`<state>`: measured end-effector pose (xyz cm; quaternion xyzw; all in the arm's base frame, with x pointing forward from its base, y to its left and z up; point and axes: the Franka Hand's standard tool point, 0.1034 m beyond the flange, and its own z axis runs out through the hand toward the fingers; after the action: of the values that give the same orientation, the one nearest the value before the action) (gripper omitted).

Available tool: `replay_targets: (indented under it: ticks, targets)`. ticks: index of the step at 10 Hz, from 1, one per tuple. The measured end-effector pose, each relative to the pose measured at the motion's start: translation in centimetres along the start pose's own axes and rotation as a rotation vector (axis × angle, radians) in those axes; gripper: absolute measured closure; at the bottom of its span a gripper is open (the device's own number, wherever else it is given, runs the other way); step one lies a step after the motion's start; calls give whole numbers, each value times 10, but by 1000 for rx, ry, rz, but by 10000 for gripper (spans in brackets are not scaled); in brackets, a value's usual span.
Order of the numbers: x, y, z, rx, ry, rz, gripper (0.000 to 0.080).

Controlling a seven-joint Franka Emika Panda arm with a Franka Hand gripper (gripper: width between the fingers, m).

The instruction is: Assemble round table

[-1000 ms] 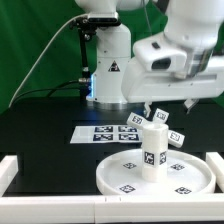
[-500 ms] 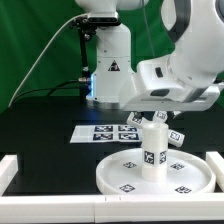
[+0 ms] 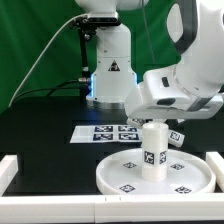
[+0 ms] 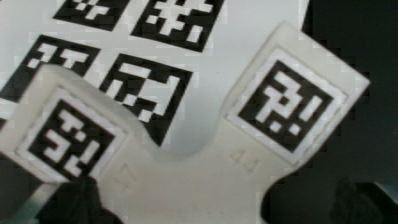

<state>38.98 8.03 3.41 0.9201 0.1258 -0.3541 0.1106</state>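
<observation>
Round table kit: we log the base piece (image 4: 285,97) just below the open gripper (image 3: 153,120). The leg (image 3: 153,152) stands upright on the disc (image 3: 104,178), just in front of the gripper in the exterior view. The marker board (image 3: 95,132) lies beyond.

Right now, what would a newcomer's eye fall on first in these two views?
First, the thick white leg standing upright at the centre of the round disc, at the front of the black table. Next, the bulky white arm stooping behind it from the exterior view's right. The wrist view is filled by the tagged base piece, with the marker board beyond it.
</observation>
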Motion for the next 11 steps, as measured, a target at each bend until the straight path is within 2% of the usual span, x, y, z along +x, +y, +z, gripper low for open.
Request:
replay_targets:
  ticks: [7,11]
  targets:
    - [2,11,5,16,-5,19,151]
    - [5,13,11,15,-9,23,151]
